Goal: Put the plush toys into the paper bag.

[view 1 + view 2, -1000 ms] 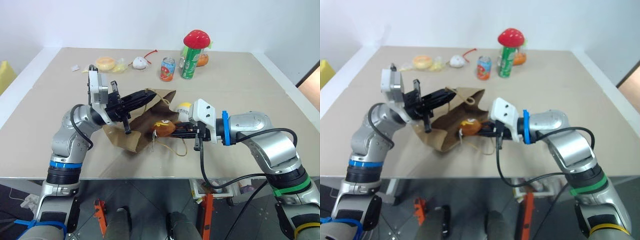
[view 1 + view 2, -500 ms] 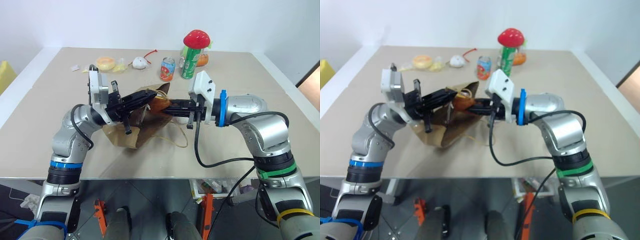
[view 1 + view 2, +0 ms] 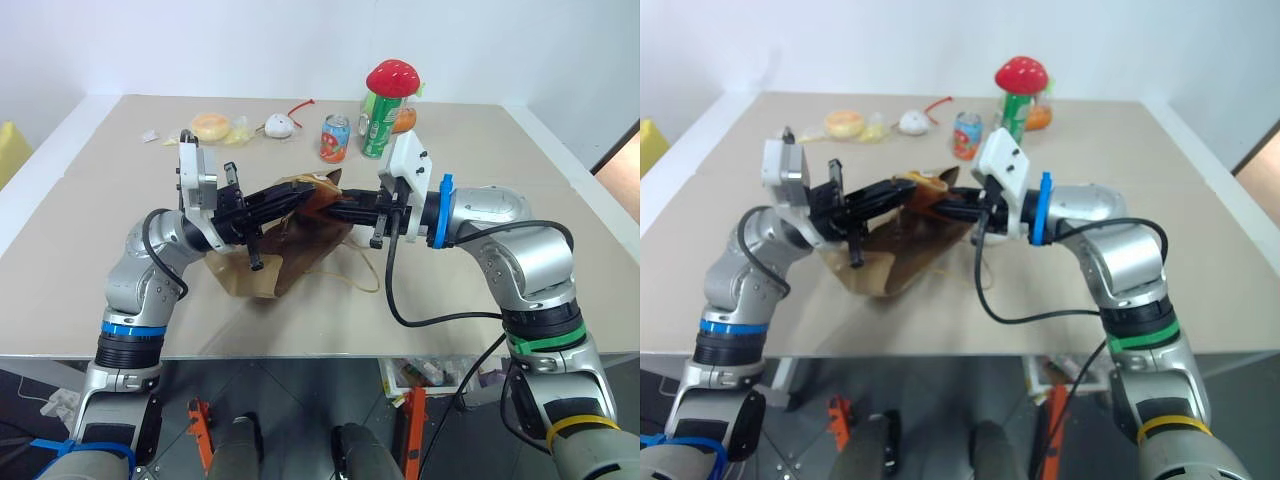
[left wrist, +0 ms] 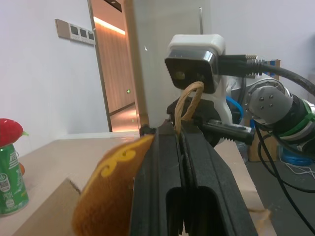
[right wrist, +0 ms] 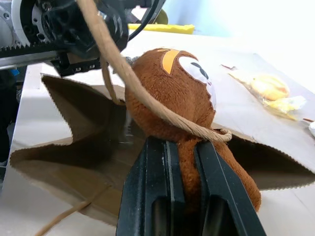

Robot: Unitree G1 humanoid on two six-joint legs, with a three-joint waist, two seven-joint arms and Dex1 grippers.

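Note:
My left gripper is shut on a cord handle of the brown paper bag and holds the bag's mouth up off the table. My right gripper is shut on a brown plush toy with an orange patch and a white face. It holds the toy at the bag's open mouth, close against the left fingertips. The raised handle cord lies across the toy's body. The bag's bottom rests on the table.
At the table's far side stand a green can topped by a red-capped mushroom toy, a red and blue can, a small white round thing with a red cord and yellow wrapped items. The bag's other handle trails on the table.
My right gripper lifted the brown plush toy off the table and carried it up and left to the bag's mouth. The left gripper kept the handle raised in place.

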